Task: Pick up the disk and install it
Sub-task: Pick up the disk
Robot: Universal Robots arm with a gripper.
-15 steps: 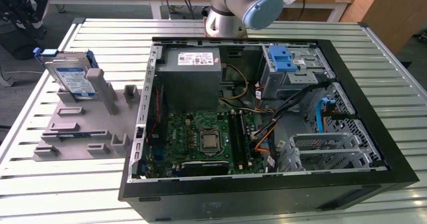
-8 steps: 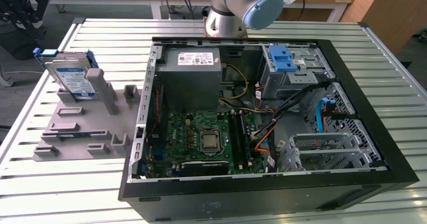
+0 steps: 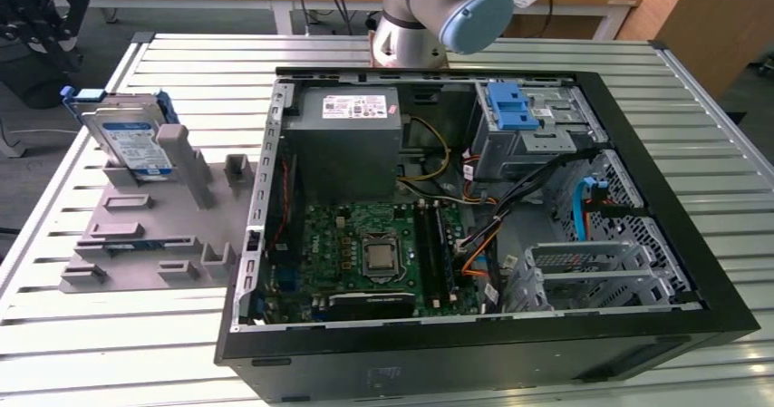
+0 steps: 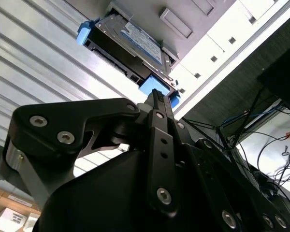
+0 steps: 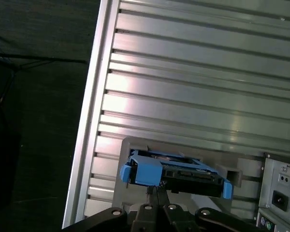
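Observation:
The disk (image 3: 130, 140) is a silver hard drive with a white-and-blue label and a blue carrier frame. It stands on edge, leaning in a slot of the grey fixture (image 3: 145, 235) at the exterior view's left. In both wrist views I look over the black fingers at the disk (image 5: 183, 169) (image 4: 135, 41). My gripper (image 5: 153, 189) (image 4: 157, 94) is apart from the disk, with its two fingers closed together and nothing between them.
An open black computer case (image 3: 484, 344) lies on the slatted metal table (image 3: 726, 153), with a grey power-supply box (image 3: 344, 135), a motherboard (image 3: 375, 253), a blue-latched drive bay (image 3: 514, 108) and a metal drive cage (image 3: 593, 271). The table's edge (image 5: 87, 145) borders dark floor.

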